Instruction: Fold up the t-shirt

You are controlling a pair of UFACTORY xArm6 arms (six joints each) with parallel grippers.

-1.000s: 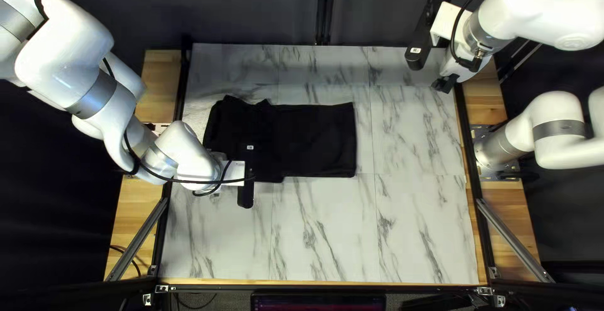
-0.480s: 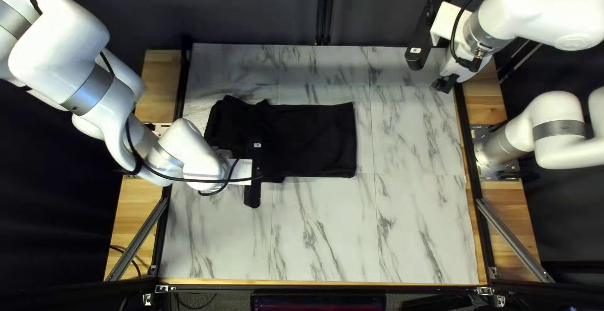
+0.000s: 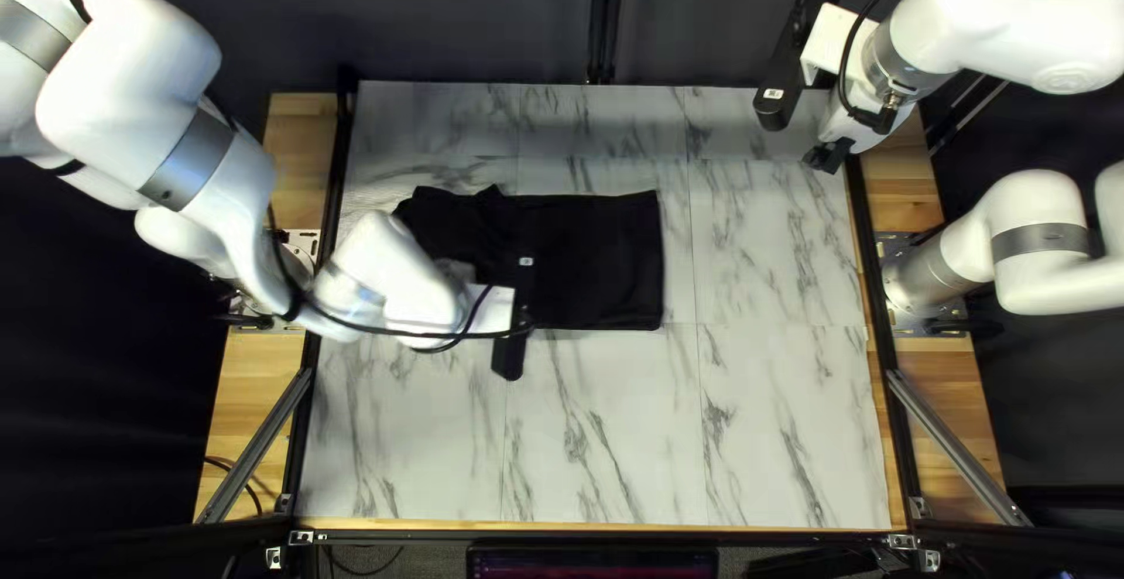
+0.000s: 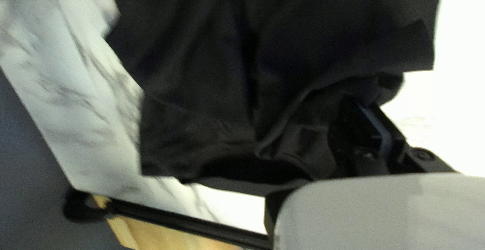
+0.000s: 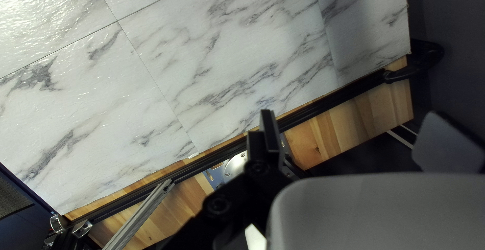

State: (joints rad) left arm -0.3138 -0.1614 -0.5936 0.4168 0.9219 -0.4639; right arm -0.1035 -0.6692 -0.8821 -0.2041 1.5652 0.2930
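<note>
A black t-shirt (image 3: 584,250) lies partly folded on the marble table (image 3: 615,421), left of its middle. My left gripper (image 3: 520,326) is at the shirt's near left corner, shut on a bunched fold of the cloth. In the left wrist view the t-shirt (image 4: 227,64) hangs and spreads ahead of the left gripper (image 4: 329,136), its edge gathered against one black finger (image 4: 363,128). My right gripper (image 3: 825,157) hangs raised over the table's far right corner, shut and holding nothing. In the right wrist view both fingers show (image 5: 268,132), closed together, at the marble's edge.
Wooden strips (image 3: 290,149) and black metal rails (image 3: 878,298) border the marble on both sides. The table's far right corner and a rail (image 5: 341,94) lie under the right gripper. A dark curtain hangs behind the far edge.
My left gripper has moved right along the shirt's near edge, taking the cloth with it. The shirt's left side has drawn in toward the right. The right arm has stayed still.
</note>
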